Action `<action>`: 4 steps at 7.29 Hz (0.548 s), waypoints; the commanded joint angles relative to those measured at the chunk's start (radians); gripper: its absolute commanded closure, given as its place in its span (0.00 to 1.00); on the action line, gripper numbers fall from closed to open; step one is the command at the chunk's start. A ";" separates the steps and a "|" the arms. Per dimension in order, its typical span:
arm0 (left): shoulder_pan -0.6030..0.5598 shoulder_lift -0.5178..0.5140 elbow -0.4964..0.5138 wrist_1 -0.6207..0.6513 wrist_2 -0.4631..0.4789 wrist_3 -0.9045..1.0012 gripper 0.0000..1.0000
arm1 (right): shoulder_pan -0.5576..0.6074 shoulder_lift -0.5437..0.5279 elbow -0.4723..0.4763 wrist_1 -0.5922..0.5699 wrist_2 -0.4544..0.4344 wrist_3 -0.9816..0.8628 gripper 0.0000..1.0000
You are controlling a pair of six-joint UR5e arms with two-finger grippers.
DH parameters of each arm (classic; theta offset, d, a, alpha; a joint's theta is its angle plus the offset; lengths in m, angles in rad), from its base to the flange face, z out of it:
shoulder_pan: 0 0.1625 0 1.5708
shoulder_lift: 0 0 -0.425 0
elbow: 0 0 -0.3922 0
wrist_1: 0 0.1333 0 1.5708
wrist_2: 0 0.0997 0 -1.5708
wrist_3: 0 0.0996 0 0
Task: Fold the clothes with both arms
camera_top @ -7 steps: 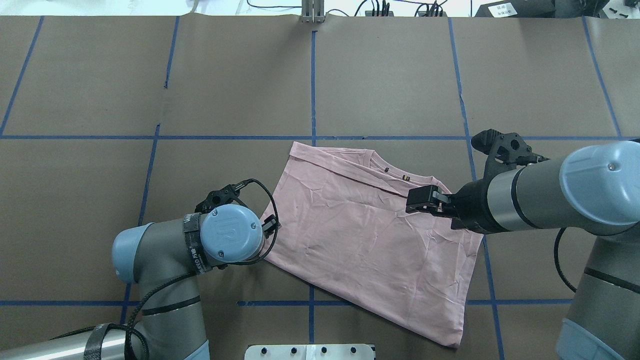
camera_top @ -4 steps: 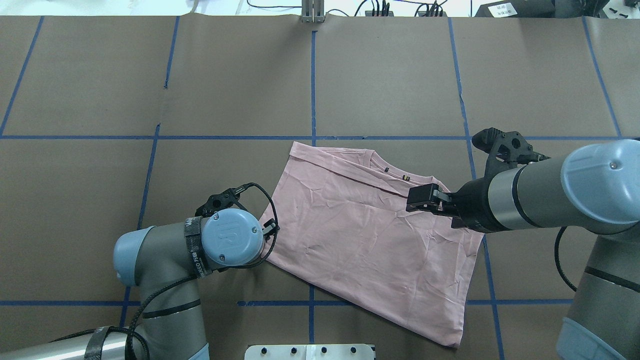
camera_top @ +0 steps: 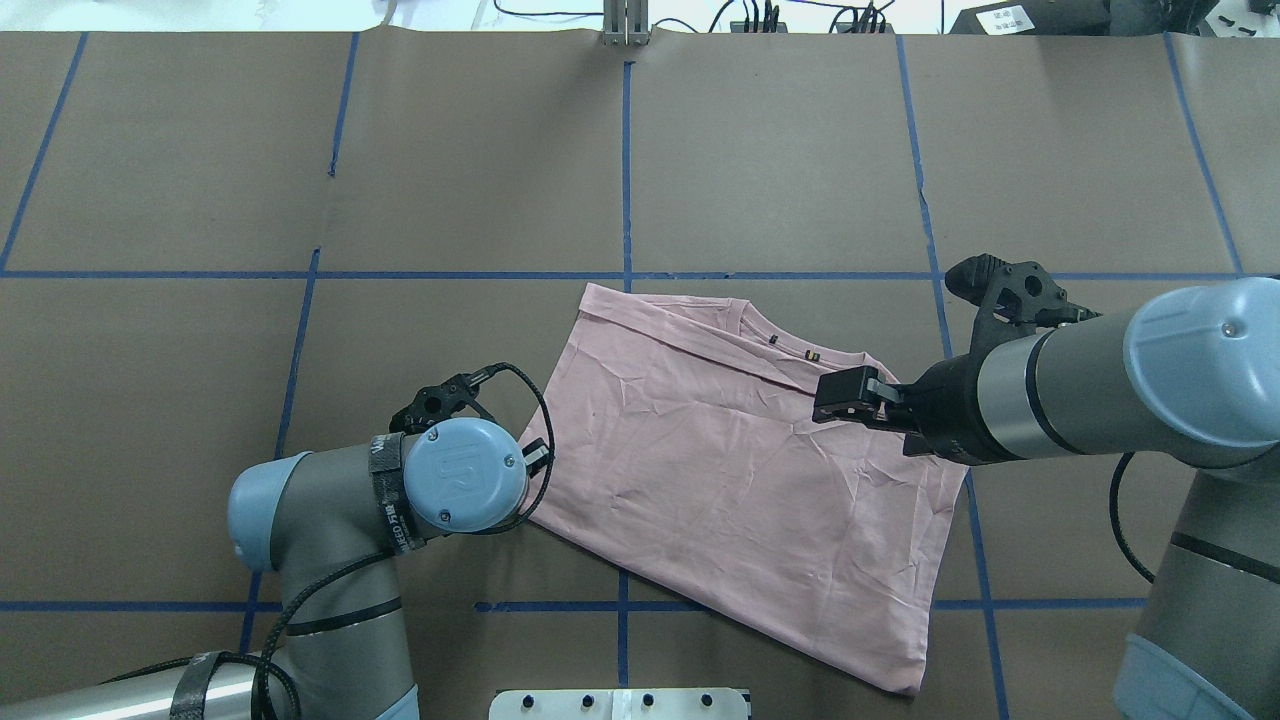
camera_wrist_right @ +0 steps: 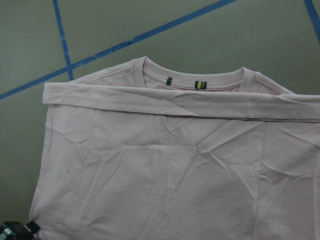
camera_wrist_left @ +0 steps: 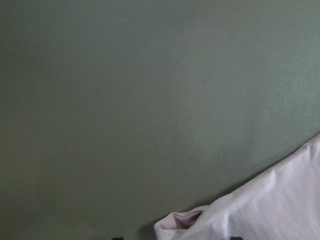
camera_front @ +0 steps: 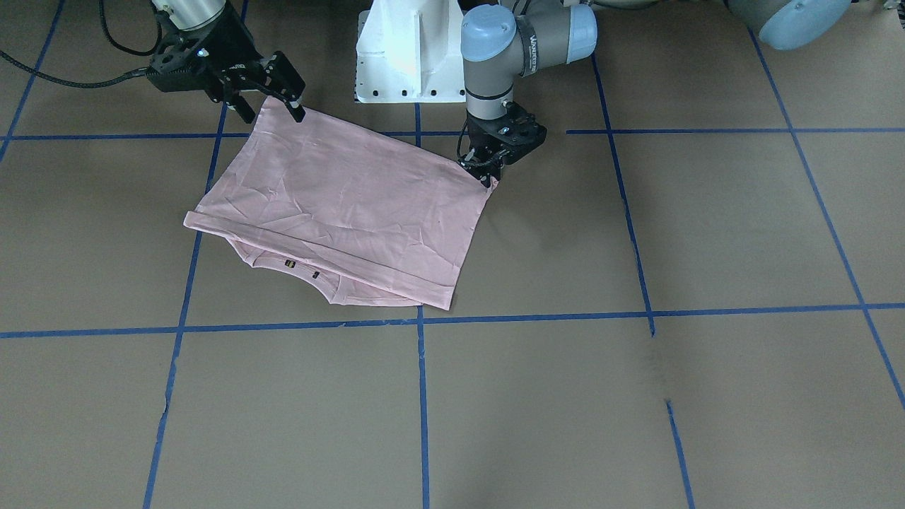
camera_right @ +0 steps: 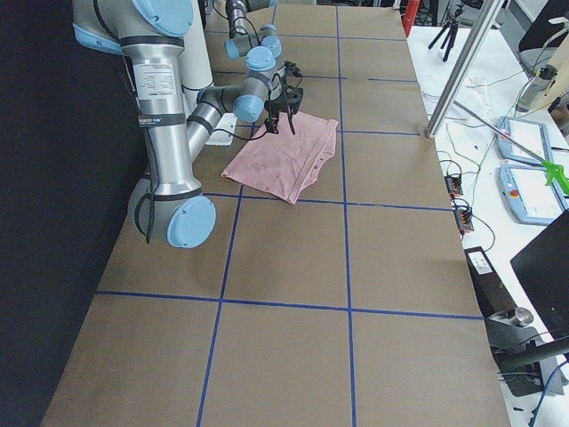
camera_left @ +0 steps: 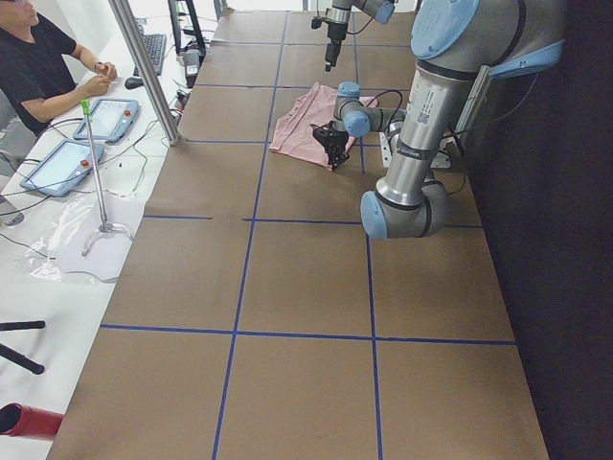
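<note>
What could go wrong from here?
1. The shirt corner at the left gripper is curled in the wrist view; a pinch there may catch only one layer.
2. The right gripper is open, up off the shirt, holding nothing; if the left lifts alone, the shirt would likely skew.
3. The top layer is creased; another fold may press wrinkles in.

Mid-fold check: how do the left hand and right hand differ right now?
The left hand points straight down, low at a corner of the pink T-shirt; the right hand is slanted and raised above the shirt's opposite side. The right hand's jaws stand wide open; how far apart the left hand's are cannot be made out. Both are black two-finger hands by the shirt.
</note>
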 commanded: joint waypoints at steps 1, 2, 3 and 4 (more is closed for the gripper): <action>-0.002 0.002 -0.001 0.000 0.002 0.001 1.00 | 0.000 -0.002 0.000 0.000 0.000 0.003 0.00; -0.005 0.000 -0.006 0.000 0.003 0.003 1.00 | 0.000 -0.002 0.000 0.000 -0.001 0.003 0.00; -0.023 0.000 -0.015 0.000 0.002 0.004 1.00 | 0.000 -0.002 0.000 0.000 -0.001 0.003 0.00; -0.061 -0.001 -0.015 0.000 0.003 0.014 1.00 | 0.000 -0.002 0.000 0.000 -0.001 0.003 0.00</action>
